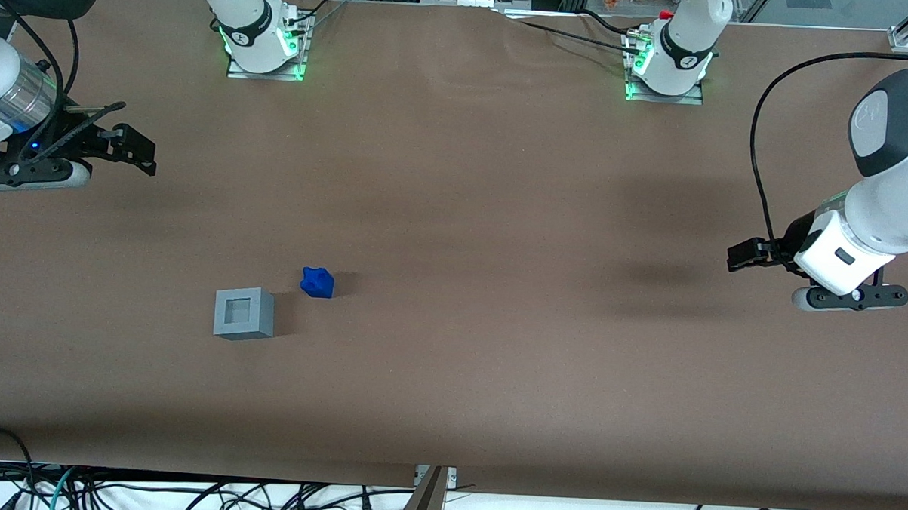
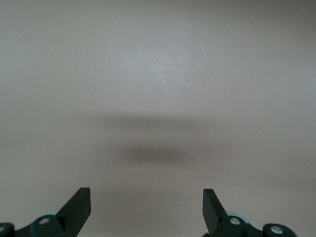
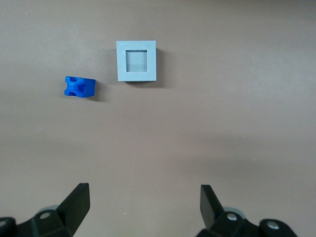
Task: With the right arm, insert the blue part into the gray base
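The blue part (image 1: 318, 282) lies on the brown table, beside the gray base (image 1: 244, 313) and a little farther from the front camera, with a small gap between them. The base stands upright, and its square recess is open and empty. My right arm's gripper (image 1: 142, 152) hangs at the working arm's end of the table, farther from the front camera than both pieces and well apart from them. In the right wrist view the gripper (image 3: 144, 202) is open and empty, with the blue part (image 3: 79, 87) and the gray base (image 3: 137, 60) on the table ahead of it.
The two arm bases (image 1: 265, 41) (image 1: 668, 66) are bolted at the table edge farthest from the front camera. Cables (image 1: 189, 499) and a metal bracket (image 1: 435, 481) lie along the table edge nearest the camera. Bare brown table (image 1: 497, 324) surrounds both pieces.
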Available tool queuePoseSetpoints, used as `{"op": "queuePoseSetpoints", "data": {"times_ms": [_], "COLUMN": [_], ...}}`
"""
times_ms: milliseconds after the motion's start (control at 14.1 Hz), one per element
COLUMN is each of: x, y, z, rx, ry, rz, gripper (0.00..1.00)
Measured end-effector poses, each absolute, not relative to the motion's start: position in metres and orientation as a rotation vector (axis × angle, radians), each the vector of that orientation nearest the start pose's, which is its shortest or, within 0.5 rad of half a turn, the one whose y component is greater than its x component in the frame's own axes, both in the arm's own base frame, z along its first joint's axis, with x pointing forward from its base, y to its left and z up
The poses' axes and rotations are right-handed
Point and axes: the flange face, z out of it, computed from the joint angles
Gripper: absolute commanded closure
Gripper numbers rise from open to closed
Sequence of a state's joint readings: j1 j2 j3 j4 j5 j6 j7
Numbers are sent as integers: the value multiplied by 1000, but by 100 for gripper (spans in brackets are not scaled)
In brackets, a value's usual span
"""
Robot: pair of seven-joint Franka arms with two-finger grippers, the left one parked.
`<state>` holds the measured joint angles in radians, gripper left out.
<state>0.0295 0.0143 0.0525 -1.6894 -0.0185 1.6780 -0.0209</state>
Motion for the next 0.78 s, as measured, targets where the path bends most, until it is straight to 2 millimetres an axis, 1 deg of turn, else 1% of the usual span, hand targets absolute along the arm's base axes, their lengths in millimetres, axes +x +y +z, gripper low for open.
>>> {"op": "queuePoseSetpoints", "data": {"times_ms": [284,780], "x": [560,561], "y": [45,45], "z": [568,566], "rx": [-3155,-3155], "ry": [-169,-169], "rz": [73,69], "gripper": [1,1]}}
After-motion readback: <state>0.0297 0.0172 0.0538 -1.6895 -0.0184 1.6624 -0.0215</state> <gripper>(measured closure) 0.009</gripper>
